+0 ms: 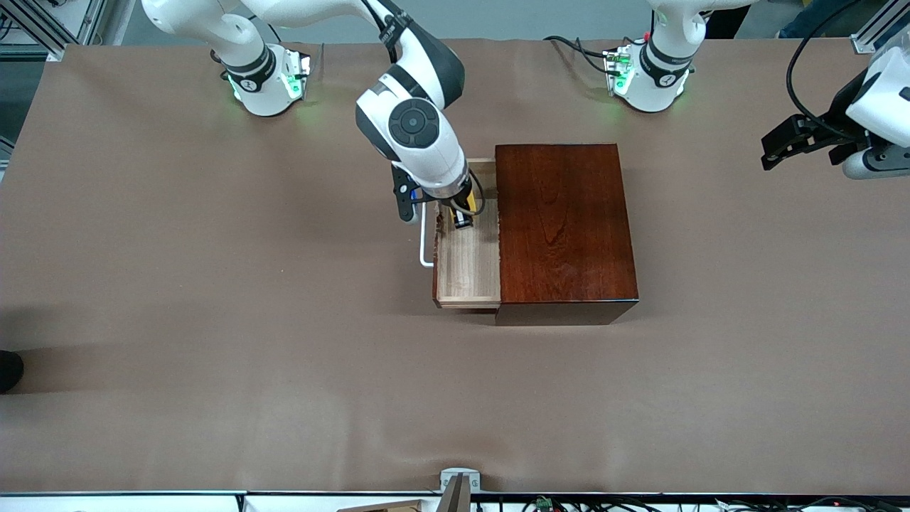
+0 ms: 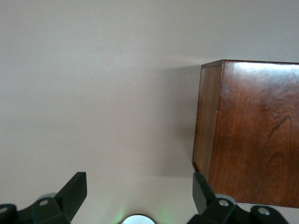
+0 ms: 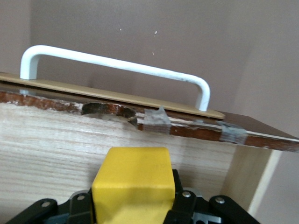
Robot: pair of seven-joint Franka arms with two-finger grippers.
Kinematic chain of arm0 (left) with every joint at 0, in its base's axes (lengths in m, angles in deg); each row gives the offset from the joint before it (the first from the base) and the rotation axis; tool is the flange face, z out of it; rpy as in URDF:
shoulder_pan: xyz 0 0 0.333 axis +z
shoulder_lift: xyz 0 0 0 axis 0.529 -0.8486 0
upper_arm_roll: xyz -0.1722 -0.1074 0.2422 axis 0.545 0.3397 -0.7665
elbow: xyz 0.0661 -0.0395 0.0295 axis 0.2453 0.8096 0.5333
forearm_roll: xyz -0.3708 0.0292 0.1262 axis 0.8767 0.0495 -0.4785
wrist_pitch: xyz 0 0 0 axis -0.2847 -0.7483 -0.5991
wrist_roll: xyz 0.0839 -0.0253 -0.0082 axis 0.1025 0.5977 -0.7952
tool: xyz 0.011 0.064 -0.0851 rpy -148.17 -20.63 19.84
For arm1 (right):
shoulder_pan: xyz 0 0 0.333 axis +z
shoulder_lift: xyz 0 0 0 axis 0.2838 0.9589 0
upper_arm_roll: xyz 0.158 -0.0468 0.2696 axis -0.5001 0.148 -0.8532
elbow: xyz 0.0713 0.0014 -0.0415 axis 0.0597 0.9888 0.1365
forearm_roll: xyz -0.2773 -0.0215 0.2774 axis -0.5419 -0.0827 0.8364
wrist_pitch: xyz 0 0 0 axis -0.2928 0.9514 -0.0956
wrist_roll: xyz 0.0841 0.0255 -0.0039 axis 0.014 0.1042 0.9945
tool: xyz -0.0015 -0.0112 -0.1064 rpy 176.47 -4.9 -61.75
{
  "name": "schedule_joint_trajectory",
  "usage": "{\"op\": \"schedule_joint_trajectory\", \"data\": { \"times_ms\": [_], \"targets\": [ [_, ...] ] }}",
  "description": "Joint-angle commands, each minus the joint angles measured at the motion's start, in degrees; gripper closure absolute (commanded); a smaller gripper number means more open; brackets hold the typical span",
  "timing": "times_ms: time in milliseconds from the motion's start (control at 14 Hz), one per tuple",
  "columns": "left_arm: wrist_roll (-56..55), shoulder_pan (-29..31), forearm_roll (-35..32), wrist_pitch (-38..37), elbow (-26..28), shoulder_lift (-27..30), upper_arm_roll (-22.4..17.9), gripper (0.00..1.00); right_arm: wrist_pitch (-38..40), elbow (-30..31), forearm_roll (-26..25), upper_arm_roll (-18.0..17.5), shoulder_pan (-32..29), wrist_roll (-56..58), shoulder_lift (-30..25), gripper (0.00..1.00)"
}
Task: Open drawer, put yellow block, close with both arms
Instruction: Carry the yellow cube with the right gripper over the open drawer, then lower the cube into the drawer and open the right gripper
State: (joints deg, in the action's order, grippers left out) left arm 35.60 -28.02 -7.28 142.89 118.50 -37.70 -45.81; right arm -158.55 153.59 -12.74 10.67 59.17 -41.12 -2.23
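Right wrist view shows the right gripper (image 3: pixel 135 212) clamped on the yellow block (image 3: pixel 133 184), a finger (image 3: pixel 180 210) pressed to each side of the cube at the bottom middle of the frame, with the pale inner wall of the drawer (image 3: pixel 56 149) filling the band just above it and the white handle (image 3: pixel 117 65) arching across the upper half. In the front view the same gripper (image 1: pixel 462 213) sits a little above the centre of the frame, hanging inside the open drawer (image 1: pixel 469 274) near the end closest to the robots' bases, so the block (image 1: pixel 466 206) is over the tray but not yet resting on it, as far as I can judge. The risk from here is a release from too high, which would let the cube bounce or roll, or a fingertip catching the drawer front on the way out and dragging the tray. The cube has no real long axis; its faces look roughly square to the drawer walls. The drawer's long axis runs up and down the front view, and it slides out sideways from the mahogany box (image 1: pixel 561 227) toward the frame's left, handle (image 1: pixel 425 238) leading. The left gripper (image 1: pixel 785 146) waits at the upper right edge of the front view, well apart from the box, its fingers (image 2: pixel 70 191) spread wide and empty.
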Motion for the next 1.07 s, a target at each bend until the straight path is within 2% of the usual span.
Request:
{"op": "schedule_joint_trajectory", "data": {
  "times_ms": [0,287,358,501,573,788,1003],
  "targets": [
    [1.58,1.09,1.29,-1.15,-0.35,0.64,0.31,0.0,-1.78,-1.44,-1.53,0.81,1.87,-1.38,2.78,1.0],
    [1.67,1.09,1.21,-1.15,-0.44,0.38,0.22,0.0,-3.9,-1.44,-2.5,1.08,2.4,-1.47,4.55,1.0],
    [1.67,1.09,1.21,-1.15,-0.44,0.29,0.22,0.0,-3.81,-1.53,-2.5,0.99,2.14,-1.47,4.55,0.89],
    [1.76,1.09,1.29,-1.15,-0.44,0.2,0.31,0.0,-3.29,-1.79,-2.58,1.08,1.79,-1.46,4.11,0.19],
    [1.67,1.09,1.29,-1.15,-0.44,0.2,0.31,0.0,-2.76,-2.14,-2.67,1.16,1.7,-1.38,3.67,0.0],
    [1.67,1.0,1.29,-1.15,-0.53,0.2,0.31,0.0,5.65,-8.36,-7.85,0.99,1.18,-0.85,3.58,0.0],
    [1.67,1.0,1.29,-1.15,-0.53,0.2,0.14,0.0,14.44,-14.95,-7.42,0.9,-2.58,-0.59,3.32,0.0]
  ]
}}
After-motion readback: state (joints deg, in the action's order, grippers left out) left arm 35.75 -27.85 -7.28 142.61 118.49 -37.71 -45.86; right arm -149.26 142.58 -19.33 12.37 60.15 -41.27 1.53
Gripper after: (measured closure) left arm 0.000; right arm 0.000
